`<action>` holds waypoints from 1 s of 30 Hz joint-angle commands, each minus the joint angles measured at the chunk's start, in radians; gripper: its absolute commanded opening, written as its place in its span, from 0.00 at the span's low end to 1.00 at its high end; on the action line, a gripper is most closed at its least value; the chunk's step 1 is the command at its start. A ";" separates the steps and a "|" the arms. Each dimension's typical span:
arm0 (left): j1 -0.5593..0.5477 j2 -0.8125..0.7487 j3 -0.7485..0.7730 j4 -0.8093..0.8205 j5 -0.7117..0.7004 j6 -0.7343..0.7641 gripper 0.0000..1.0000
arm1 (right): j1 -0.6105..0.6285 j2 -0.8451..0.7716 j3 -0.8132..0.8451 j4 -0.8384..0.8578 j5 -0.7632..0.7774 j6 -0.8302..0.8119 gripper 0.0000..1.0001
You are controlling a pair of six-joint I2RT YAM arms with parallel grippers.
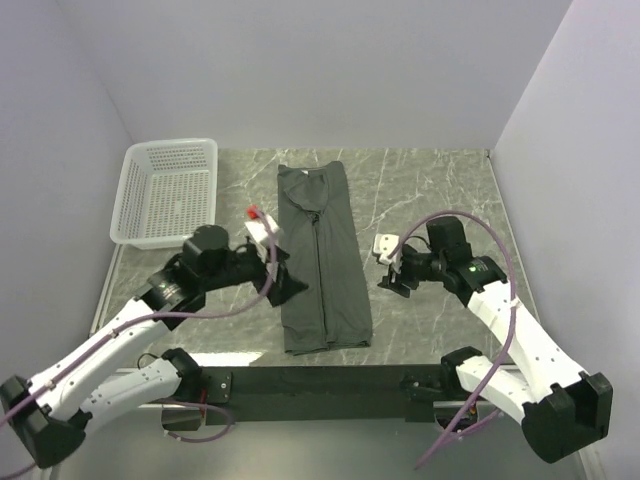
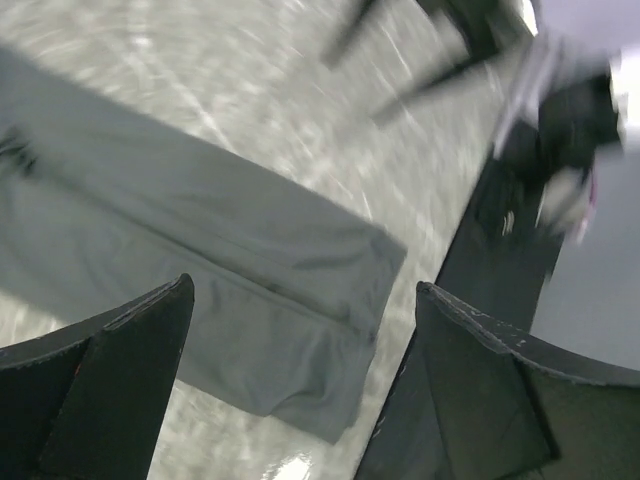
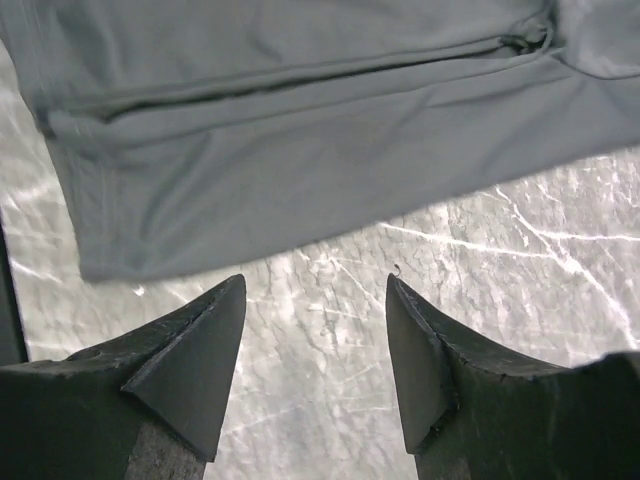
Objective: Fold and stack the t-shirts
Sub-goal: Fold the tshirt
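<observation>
One dark grey t-shirt (image 1: 320,255) lies flat in the middle of the table, folded lengthwise into a long narrow strip with its collar at the far end. My left gripper (image 1: 285,285) hovers at the strip's left edge near its lower half, jaws wide open and empty. The left wrist view is blurred and shows the shirt's hem corner (image 2: 300,350) between the open fingers (image 2: 130,370). My right gripper (image 1: 385,283) stands just right of the shirt, open and empty. In the right wrist view bare marble lies between its fingers (image 3: 200,350), with the t-shirt (image 3: 300,150) beyond the tips.
A white mesh basket (image 1: 166,190) stands at the far left corner. The marble tabletop (image 1: 430,190) is bounded by white walls on three sides. A black rail (image 1: 320,380) with the arm bases runs along the near edge.
</observation>
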 commanded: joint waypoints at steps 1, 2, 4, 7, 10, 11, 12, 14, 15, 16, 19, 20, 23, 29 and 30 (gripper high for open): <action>-0.134 0.022 0.017 0.014 -0.015 0.286 0.97 | -0.042 -0.032 0.037 -0.016 -0.160 0.048 0.65; -0.162 0.028 0.003 0.008 -0.042 0.384 0.97 | -0.045 -0.036 0.040 -0.037 -0.201 0.005 0.65; -0.251 0.036 -0.055 -0.010 -0.087 0.481 0.95 | -0.045 -0.039 0.030 -0.068 -0.229 -0.021 0.65; -0.372 0.045 -0.146 -0.006 -0.180 0.607 0.95 | -0.047 -0.035 0.002 -0.032 -0.220 -0.022 0.65; -0.462 0.066 -0.204 0.014 -0.269 0.636 0.95 | -0.053 -0.032 -0.016 -0.005 -0.225 0.000 0.65; -0.475 0.085 -0.214 0.026 -0.285 0.638 0.95 | -0.051 -0.033 -0.021 0.005 -0.226 0.014 0.65; -0.496 0.095 -0.229 0.029 -0.300 0.641 0.94 | -0.051 -0.035 -0.024 0.013 -0.220 0.020 0.65; -0.513 0.132 -0.243 0.048 -0.322 0.658 0.92 | -0.054 -0.035 -0.035 0.033 -0.214 0.032 0.65; -0.521 0.146 -0.252 0.055 -0.335 0.661 0.92 | -0.053 -0.032 -0.038 0.033 -0.215 0.031 0.65; -0.535 0.160 -0.253 0.061 -0.339 0.664 0.90 | -0.053 -0.028 -0.045 0.031 -0.223 0.028 0.66; -0.562 0.246 -0.261 0.097 -0.352 0.668 0.84 | -0.051 -0.021 -0.059 -0.002 -0.246 -0.030 0.66; -0.572 0.266 -0.263 0.104 -0.354 0.668 0.83 | -0.051 -0.016 -0.061 -0.016 -0.258 -0.054 0.67; -0.595 0.335 -0.257 0.114 -0.348 0.675 0.80 | -0.053 -0.005 -0.070 -0.083 -0.304 -0.142 0.70; -0.619 0.366 -0.267 0.120 -0.348 0.675 0.79 | -0.025 -0.001 -0.102 -0.134 -0.317 -0.251 0.82; -0.619 0.369 -0.273 0.123 -0.351 0.673 0.78 | -0.021 -0.001 -0.108 -0.128 -0.309 -0.258 0.85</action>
